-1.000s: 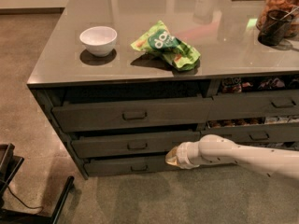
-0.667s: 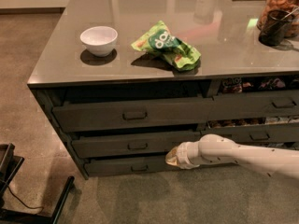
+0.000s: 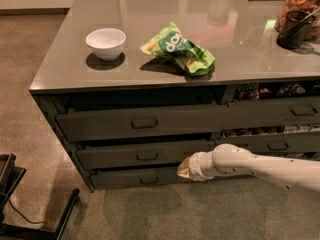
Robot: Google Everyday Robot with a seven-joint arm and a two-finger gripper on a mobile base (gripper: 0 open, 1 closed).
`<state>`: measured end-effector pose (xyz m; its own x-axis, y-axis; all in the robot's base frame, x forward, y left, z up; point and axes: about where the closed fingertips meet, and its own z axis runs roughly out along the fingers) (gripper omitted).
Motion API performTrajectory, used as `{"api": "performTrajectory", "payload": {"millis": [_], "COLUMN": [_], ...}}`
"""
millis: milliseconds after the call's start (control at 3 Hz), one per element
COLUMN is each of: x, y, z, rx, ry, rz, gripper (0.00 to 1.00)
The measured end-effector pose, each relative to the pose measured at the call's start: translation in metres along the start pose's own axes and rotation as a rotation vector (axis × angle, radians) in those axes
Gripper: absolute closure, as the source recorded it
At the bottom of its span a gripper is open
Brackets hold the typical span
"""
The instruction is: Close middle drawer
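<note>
Sitting under the table, between a taller top drawer and a slim bottom drawer, the middle drawer shows a wide dark grey front with a small central loop handle. The claw lies by its lower right corner; whether it is open or closed cannot be told.

gripper just before middle drawer front; open floor beside it.
</note>
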<state>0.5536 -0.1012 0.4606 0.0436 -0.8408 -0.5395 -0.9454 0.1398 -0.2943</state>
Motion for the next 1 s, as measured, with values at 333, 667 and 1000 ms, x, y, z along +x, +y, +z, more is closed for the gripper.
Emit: {"api": "performTrajectory", "payload": {"millis": [333, 667, 1000], "x": [0.0, 0.0, 0.0], "y": [0.0, 0.0, 0.0001], "z": [0.0, 0.0, 0.0001], "rx": [0.0, 0.0, 0.0], "ry": [0.0, 0.0, 0.0], "rz": [0.0, 0.0, 0.0], "gripper": [0.11, 0.0, 0.0]}}
